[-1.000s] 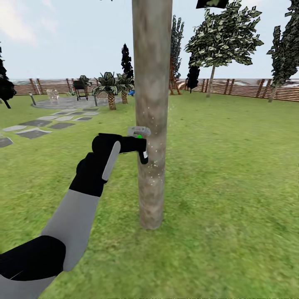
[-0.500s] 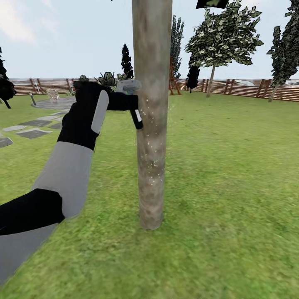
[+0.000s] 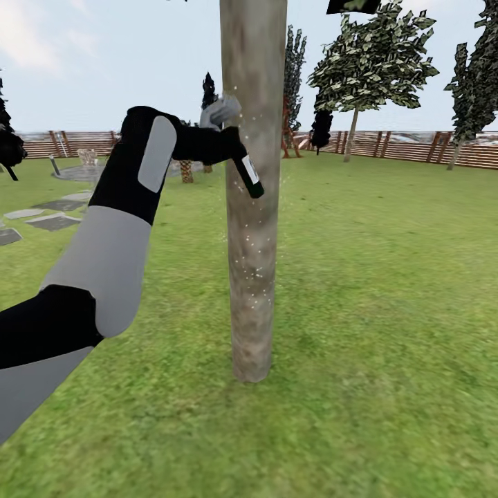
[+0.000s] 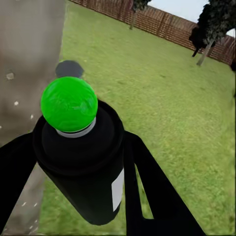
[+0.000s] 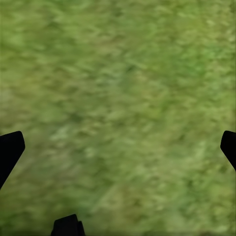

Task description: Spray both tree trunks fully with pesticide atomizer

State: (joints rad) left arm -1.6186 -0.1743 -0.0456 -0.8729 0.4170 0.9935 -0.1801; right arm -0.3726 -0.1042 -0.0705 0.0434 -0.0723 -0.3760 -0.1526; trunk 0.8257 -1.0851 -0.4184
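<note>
The wide green lawn (image 3: 387, 290) takes most of the head view, and you see the brown fence of horizontal wooden slats (image 3: 408, 146) across the far edge. The straight grey-brown mottled tree trunk (image 3: 252, 207) stands in the centre of the frame, from the top edge down to the grass, and small white specks lie on its middle part. A second broadleaf tree with blocky green leaves (image 3: 373, 62) is in the upper right, in front of the fence. Grey paving stones (image 3: 48, 220) lie at the left edge.

Your left arm, black and grey (image 3: 111, 256), comes in from the lower left and reaches up to the trunk. Your left gripper (image 3: 225, 146) is closed around the small dark spray bottle with a white label and pale grey trigger head (image 3: 242, 162), just beside the left side of the trunk, in the upper centre. In the left wrist view the black fingers (image 4: 147, 191) press both sides of the bottle, with its green dot (image 4: 69, 104) in the upper left.

In the right wrist view, the tips of your right gripper (image 5: 118, 142) sit far apart at the two side edges, over grass.
</note>
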